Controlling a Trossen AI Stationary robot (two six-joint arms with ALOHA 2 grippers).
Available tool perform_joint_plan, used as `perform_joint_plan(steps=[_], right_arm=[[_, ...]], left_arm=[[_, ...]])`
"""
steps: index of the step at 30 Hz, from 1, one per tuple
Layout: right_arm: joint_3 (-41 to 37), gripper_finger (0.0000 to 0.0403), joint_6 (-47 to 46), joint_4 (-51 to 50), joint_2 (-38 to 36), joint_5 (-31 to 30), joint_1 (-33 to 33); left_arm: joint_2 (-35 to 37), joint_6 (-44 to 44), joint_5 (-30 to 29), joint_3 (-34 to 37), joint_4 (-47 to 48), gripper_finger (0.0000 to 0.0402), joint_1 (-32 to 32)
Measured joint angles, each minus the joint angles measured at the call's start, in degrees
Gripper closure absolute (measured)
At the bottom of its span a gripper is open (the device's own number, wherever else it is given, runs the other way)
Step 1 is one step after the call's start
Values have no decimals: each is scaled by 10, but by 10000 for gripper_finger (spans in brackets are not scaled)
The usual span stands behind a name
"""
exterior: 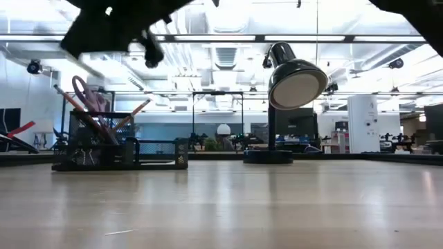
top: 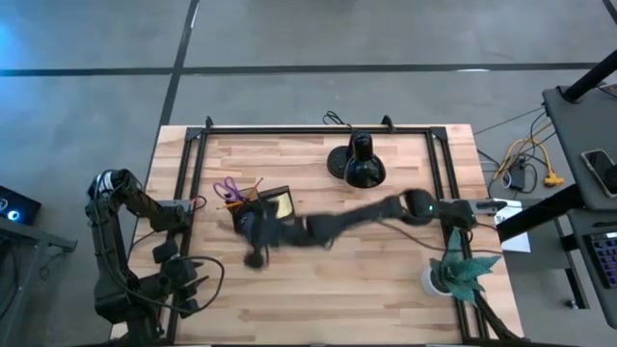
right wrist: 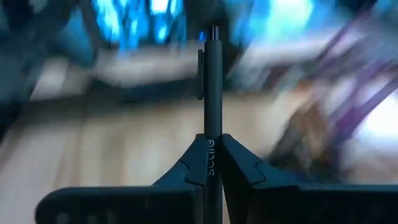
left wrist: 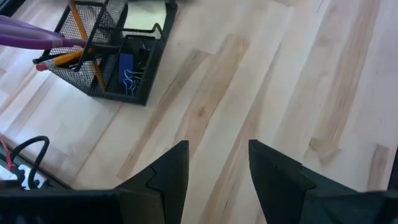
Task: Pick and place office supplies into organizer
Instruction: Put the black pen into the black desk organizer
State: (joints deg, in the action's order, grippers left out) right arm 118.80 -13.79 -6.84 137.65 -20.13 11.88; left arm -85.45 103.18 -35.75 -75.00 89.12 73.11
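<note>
The right gripper [right wrist: 211, 163] is clenched on a black pen [right wrist: 211, 93], pinching it low on the barrel so most of its length stands out past the fingertips; held that way, I'd guess, so the free end can be aimed into a slot. That arm reaches well across the table and the gripper sits just beside the organizer [top: 268, 205], slightly toward the near edge. The organizer, a black mesh box, already holds the purple-handled scissors [top: 228, 187] and an orange pencil [left wrist: 79, 25] leaning out of its tall cup, with the yellow sticky-note pad [top: 281, 204] in the flat section. The left gripper [left wrist: 216, 163] waits at the table's left edge, fingers apart and empty
</note>
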Motion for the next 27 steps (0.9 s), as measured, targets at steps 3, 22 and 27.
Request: perform_joint_plan(steps=[3, 22, 27], right_arm=[[3, 390, 34, 48, 0, 7, -40], [-10, 397, 110, 125, 12, 152, -166], [-9, 396, 110, 9, -2, 162, -149]], left_arm=[[0, 13, -10, 0, 3, 253, 0], [78, 165, -91, 118, 9, 253, -57], [101, 165, -91, 132, 10, 253, -61]])
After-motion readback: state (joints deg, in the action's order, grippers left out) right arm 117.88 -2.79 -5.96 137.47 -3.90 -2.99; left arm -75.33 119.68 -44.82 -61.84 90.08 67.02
